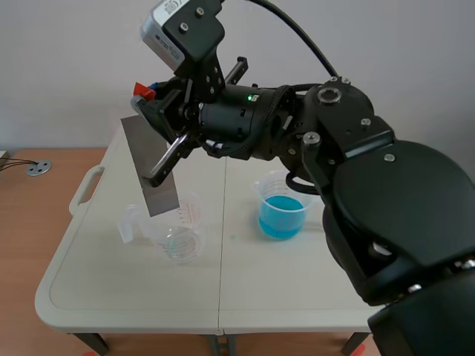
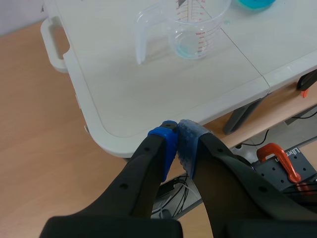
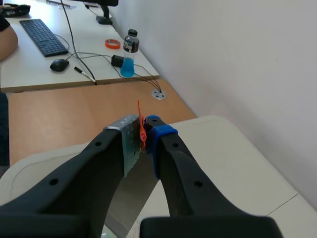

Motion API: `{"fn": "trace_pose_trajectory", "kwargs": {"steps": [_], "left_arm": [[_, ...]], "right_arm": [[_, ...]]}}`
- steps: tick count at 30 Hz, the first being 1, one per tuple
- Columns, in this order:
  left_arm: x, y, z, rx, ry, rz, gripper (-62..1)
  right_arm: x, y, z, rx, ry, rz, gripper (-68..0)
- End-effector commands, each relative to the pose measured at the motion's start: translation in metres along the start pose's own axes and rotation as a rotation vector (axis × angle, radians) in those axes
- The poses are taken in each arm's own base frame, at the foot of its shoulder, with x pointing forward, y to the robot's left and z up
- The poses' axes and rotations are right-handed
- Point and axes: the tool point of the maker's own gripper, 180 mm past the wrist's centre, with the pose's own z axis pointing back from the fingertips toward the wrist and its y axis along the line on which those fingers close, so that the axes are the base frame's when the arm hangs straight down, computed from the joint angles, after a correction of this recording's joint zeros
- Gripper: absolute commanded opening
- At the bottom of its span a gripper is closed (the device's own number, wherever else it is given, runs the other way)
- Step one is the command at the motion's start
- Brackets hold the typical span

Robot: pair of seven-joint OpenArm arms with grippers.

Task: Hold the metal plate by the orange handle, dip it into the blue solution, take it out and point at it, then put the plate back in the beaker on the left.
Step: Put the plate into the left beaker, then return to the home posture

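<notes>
One loaded: right pincer (image 3: 143, 135) clamped on the orange handle (image 3: 141, 126). The plate (image 1: 152, 167) hangs tilted below it, its lower edge at the rim of the empty beaker (image 1: 178, 231) on the left half of the desk (image 1: 111, 285). Can't tell if it's inside. Blue beaker (image 1: 281, 210) is on the right half, well apart from the plate. Left pincer (image 2: 177, 144) is closed on nothing, off the near-left corner. Plate looks thin, stiff and light, likely slick when wet. Grip belongs on the small handle, not the bare sheet. Beakers look light; a knock on the rim could tip one.
</notes>
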Motion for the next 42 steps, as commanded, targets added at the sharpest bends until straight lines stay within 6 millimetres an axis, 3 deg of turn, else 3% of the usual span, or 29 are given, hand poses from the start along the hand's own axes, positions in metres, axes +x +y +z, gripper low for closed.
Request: {"fn": "trace_pose_trajectory", "kwargs": {"steps": [1, 23, 38, 42], "left_arm": [[0.005, 0.002, 0.001, 0.007, -0.019, 0.002, -59.4], [0.005, 0.002, 0.001, 0.007, -0.019, 0.002, -59.4], [0.005, 0.002, 0.001, 0.007, -0.019, 0.002, -59.4], [0.005, 0.002, 0.001, 0.007, -0.019, 0.002, -59.4]], "right_arm": [[0.011, -0.004, -0.003, -0.005, -0.041, 0.004, -66.2], [-0.05, 0.006, -0.004, -0.018, 0.028, -0.131, -66.2], [-0.071, 0.018, -0.004, 0.011, 0.076, -0.153, -66.2], [-0.075, 0.02, -0.004, 0.019, 0.098, -0.128, -58.5]]}}
